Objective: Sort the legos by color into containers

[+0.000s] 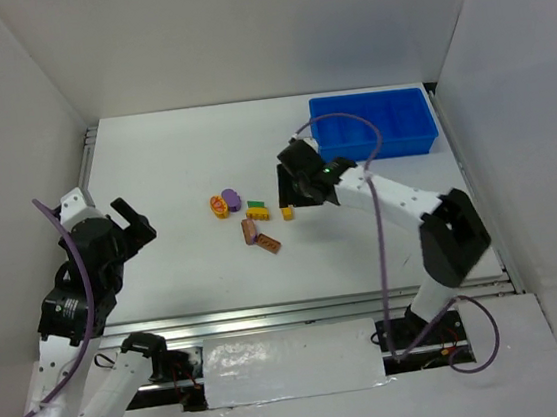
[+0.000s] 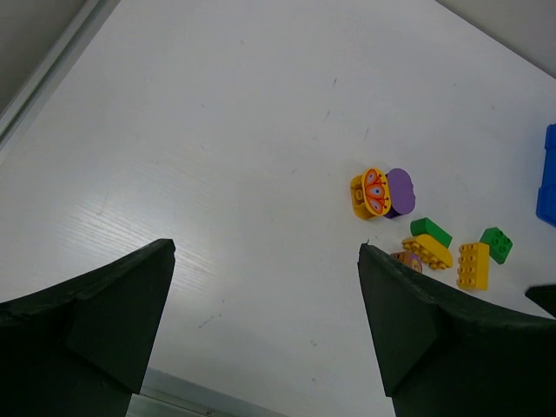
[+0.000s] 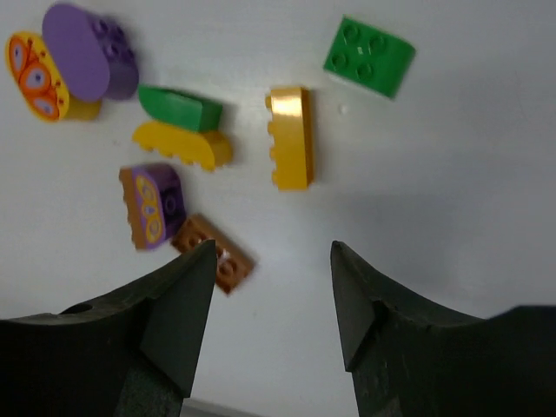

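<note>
Okay: left gripper (image 1: 135, 220) spread wide, empty, near side wall; I leave it parked. Legos (image 1: 249, 217) clustered mid-table. Right gripper (image 3: 274, 248) over cluster's right edge, jaws partway apart, nothing between. I'd centre on yellow brick (image 3: 291, 139), clamp narrow sides, spare curved neighbour. Blue tray (image 1: 377, 147) far right, bare table between.

the legos (image 3: 290, 139) are smooth glossy plastic, the blue tray (image 1: 392, 145) likewise. the white tabletop (image 2: 217, 156) looks matt, faintly grained. the right end effector (image 3: 271, 252) is matt black.
</note>
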Controlling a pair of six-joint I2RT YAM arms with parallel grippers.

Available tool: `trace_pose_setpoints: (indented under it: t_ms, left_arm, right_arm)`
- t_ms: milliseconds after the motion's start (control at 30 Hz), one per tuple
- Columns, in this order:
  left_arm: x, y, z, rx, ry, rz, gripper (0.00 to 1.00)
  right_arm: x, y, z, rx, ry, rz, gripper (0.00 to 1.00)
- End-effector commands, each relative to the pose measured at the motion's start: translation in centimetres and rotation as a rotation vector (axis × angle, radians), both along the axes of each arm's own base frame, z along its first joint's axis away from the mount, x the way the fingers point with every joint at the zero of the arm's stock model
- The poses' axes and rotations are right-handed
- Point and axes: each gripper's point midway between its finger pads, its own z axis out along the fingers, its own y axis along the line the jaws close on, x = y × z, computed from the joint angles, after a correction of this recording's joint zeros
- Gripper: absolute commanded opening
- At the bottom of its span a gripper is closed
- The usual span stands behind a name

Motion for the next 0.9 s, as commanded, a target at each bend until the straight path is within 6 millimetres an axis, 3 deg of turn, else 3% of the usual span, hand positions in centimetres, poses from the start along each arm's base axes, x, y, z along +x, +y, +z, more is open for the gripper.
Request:
trace_pose_setpoints:
  t_ms: [0, 100, 233, 400, 533, 733, 800, 867]
  left_arm:
    - [0.5, -0.5, 0.8, 0.004, -0.039, -0.034, 0.99]
    - [0.6, -0.7, 0.8, 0.004, -0.039, -0.051, 1.00]
    - [0.7, -1.1, 0.7, 0.003, -0.039, -0.072, 0.99]
    - [0.7, -1.3, 0.8, 0.001, -0.039, -0.086, 1.00]
    - [0.7, -1.4, 0.8, 0.003, -0.042, -0.092, 1.00]
    - [0.7, -1.9, 0.8, 0.001, -0.044, -0.118, 1.00]
    - [0.7, -2.0, 0.8, 0.002, -0.043, -0.123, 0.99]
    - [0.7, -2.0, 0.8, 0.002, -0.044, -0.125, 1.00]
  right_arm:
    - [3.6, 1.5, -1.5, -0.088, -0.011, -0.016, 0.62]
    - [4.5, 1.2, -4.0, -0.163, 0.018, -0.031, 0.62]
    - [4.6, 2.3, -6.0, -0.149, 0.060, 0.005, 0.62]
    - [4.2, 2.3, -9.2, -0.177, 0.128, 0.007, 0.62]
    - [3.9, 2.6, -10.6, -0.172, 0.163, 0.023, 0.53]
    - [4.0, 2.4, -10.7, -0.186, 0.151, 0.023, 0.33]
    - [4.2, 2.7, -10.1, -0.176, 0.132, 0.040, 0.33]
    - [4.4, 2.8, -9.3, -0.165, 0.113, 0.054, 0.26]
